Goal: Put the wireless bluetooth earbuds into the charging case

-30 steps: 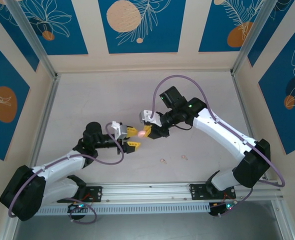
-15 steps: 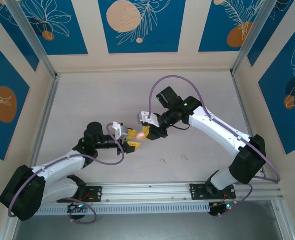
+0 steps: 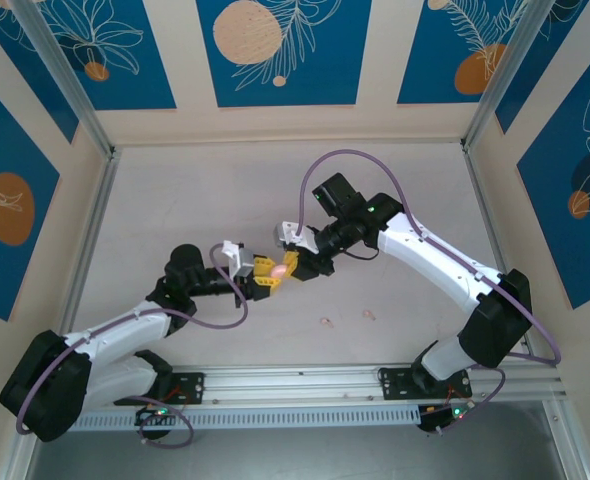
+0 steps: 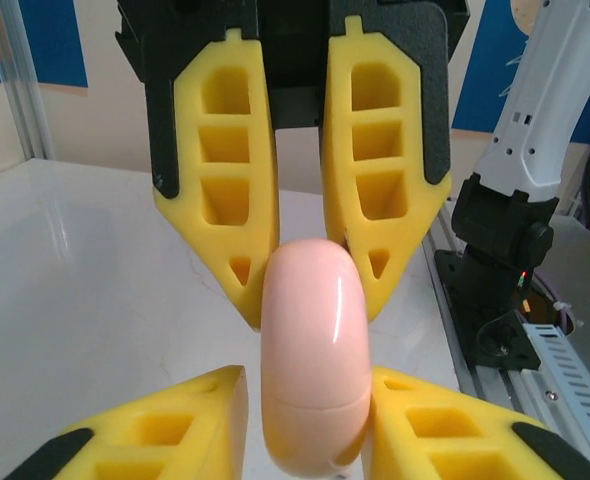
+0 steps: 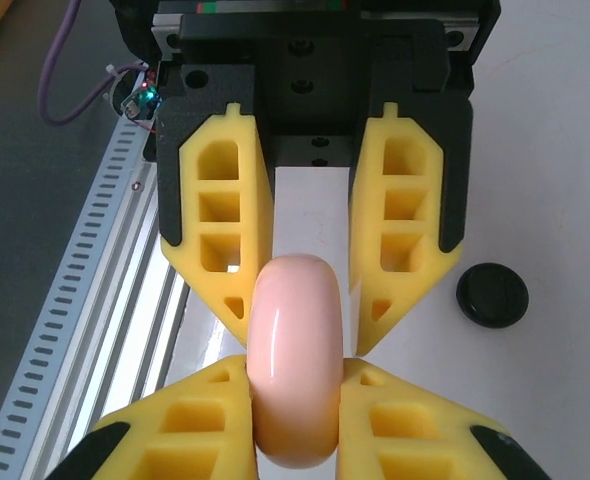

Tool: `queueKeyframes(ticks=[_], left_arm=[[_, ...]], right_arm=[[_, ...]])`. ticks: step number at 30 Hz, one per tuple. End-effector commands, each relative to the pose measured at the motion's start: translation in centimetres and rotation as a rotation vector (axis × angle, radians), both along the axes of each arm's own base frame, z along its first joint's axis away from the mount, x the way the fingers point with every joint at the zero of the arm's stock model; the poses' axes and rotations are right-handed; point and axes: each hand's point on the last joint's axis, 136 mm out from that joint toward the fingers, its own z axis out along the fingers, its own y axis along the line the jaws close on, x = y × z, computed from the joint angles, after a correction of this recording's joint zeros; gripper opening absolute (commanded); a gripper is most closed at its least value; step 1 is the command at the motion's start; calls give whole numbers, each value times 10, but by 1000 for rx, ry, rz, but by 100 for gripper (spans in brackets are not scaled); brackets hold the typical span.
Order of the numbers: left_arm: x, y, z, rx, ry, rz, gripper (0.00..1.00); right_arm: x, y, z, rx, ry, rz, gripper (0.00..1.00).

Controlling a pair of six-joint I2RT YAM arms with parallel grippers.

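My left end effector (image 3: 262,278) reaches to the middle of the bench (image 3: 175,200), its fingers hugging both sides of the pink case (image 3: 275,268); I cannot tell whether they press it. The case is held on edge above the bench. My right end effector (image 5: 295,365) is clamped tight on it from the opposite side. Toward the near edge lie a pink earbud (image 3: 326,322) and a second pink earbud (image 3: 368,316), apart. A black case (image 5: 492,295) lies flat on the bench.
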Motion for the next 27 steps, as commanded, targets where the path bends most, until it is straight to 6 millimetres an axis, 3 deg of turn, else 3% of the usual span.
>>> queueKeyframes(ticks=[1,5,7,11,21,27], left_arm=[[-1,-5,19,-41,-45,-19,28],[-2,-5,19,-42,-44,-24,17],[-2,-5,19,-38,-45,-26,14],[-4,-5,18,-31,-43,-36,13],[-6,-4,15,-24,-36,-37,12],[1,-1,9,-19,-28,16,12]], right_arm=[[-4,5,5,37,33,15,18],[-3,5,6,42,34,5,18],[2,6,5,44,32,-17,25],[18,3,9,59,22,-87,36],[56,-9,21,98,0,-232,40],[60,-15,27,121,50,-273,40]])
